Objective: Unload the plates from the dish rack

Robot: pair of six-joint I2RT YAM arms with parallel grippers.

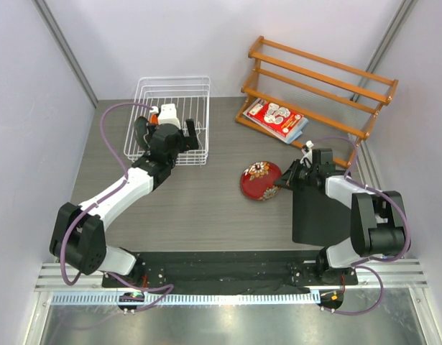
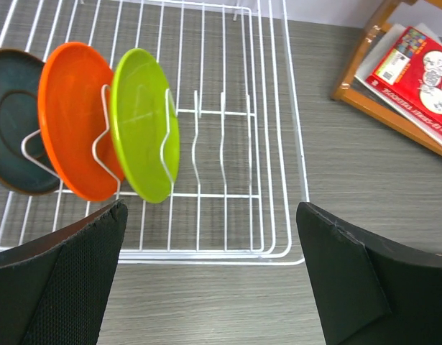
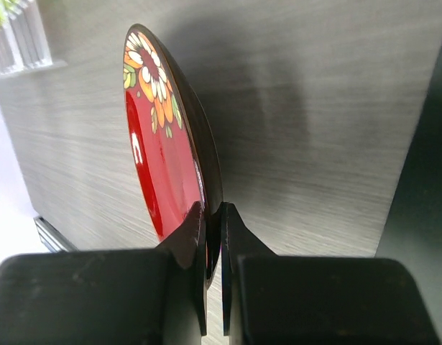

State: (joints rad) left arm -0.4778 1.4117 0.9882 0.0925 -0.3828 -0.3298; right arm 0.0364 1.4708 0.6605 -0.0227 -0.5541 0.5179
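Observation:
The white wire dish rack [image 1: 172,108] stands at the back left; in the left wrist view its near rim [image 2: 206,255] lies just ahead of my fingers. In it stand a lime green plate [image 2: 145,133], an orange plate [image 2: 77,118] and a dark teal plate [image 2: 16,122], all upright. My left gripper [image 1: 179,140] hovers over the rack's near edge, open and empty [image 2: 210,287]. My right gripper [image 1: 282,180] is shut on the rim of the red floral plate [image 1: 260,180], held just above the table; the plate shows edge-on in the right wrist view [image 3: 167,144], gripper [image 3: 213,230].
An orange wooden slatted shelf [image 1: 318,86] stands at the back right with a red-and-white patterned pack [image 1: 276,118] on its lower tier. A black mat [image 1: 321,208] lies under my right arm. White walls close in left, back and right.

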